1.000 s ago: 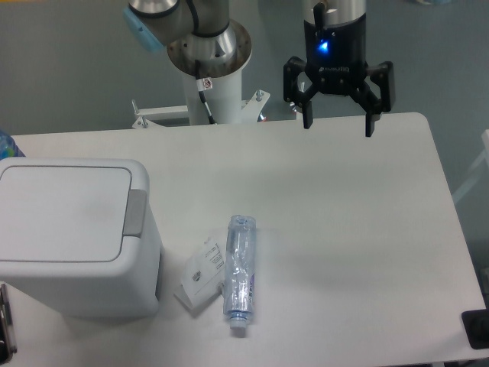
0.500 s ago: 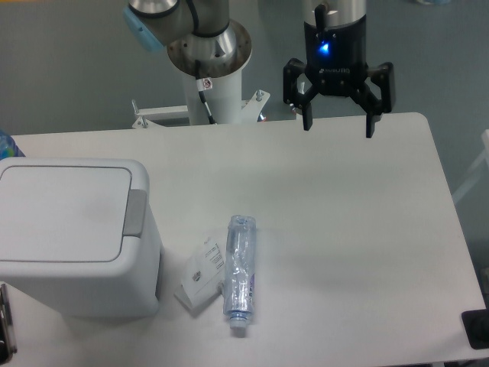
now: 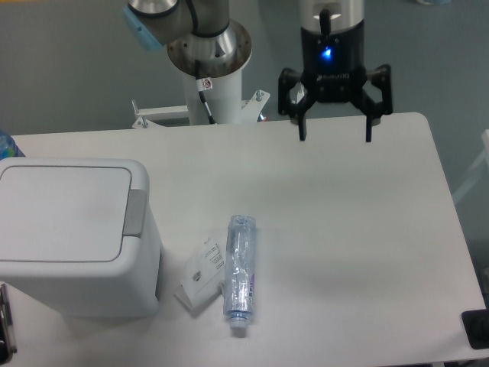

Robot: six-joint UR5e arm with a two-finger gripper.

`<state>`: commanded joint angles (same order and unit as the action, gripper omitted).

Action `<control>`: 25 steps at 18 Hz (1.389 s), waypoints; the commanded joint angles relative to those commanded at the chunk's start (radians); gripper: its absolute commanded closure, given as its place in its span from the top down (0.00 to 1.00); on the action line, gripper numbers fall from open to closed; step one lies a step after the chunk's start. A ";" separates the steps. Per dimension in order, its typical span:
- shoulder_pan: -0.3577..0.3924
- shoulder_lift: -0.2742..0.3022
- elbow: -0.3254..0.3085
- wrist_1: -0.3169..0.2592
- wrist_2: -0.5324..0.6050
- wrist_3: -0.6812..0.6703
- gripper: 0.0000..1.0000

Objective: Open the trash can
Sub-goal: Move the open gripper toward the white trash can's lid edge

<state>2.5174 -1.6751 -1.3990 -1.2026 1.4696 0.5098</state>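
1. The approach had not begun: the gripper (image 3: 335, 138) hung above the tabletop's (image 3: 359, 229) far edge at about 1 o'clock, well apart from the bin (image 3: 72, 237).
2. Its jaws stood spread wide, holding nothing.
3. The bin sat at the 9 o'clock side of the tabletop, lid (image 3: 65, 210) shut flat.
4. The next move, by my judgement, called for a long sweep toward 8 o'clock and a descent onto the grey tab (image 3: 136, 212) at the lid's right edge; narrowing the jaws first would give a firmer push.
5. The bin was white, smooth, boxy plastic with rounded corners; the lid was a flat rectangle with a fine seam around it.
6. A clear, crinkled bottle (image 3: 238, 274) lay on its side near 6 o'clock, just beside a small white printed card (image 3: 200, 274), both near the bin but off the likely path.
7. The tabletop was matte white with rounded corners.
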 joint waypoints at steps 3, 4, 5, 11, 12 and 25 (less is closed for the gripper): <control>-0.060 -0.018 0.003 0.000 -0.003 -0.129 1.00; -0.074 -0.026 0.003 0.000 -0.012 -0.170 1.00; -0.090 -0.029 0.003 0.000 -0.044 -0.209 1.00; -0.118 -0.047 -0.015 -0.002 -0.184 -0.384 1.00; -0.129 -0.049 -0.014 -0.002 -0.193 -0.408 1.00; -0.173 -0.071 -0.058 0.021 -0.265 -0.530 1.00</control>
<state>2.3440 -1.7457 -1.4573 -1.1812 1.2042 -0.0199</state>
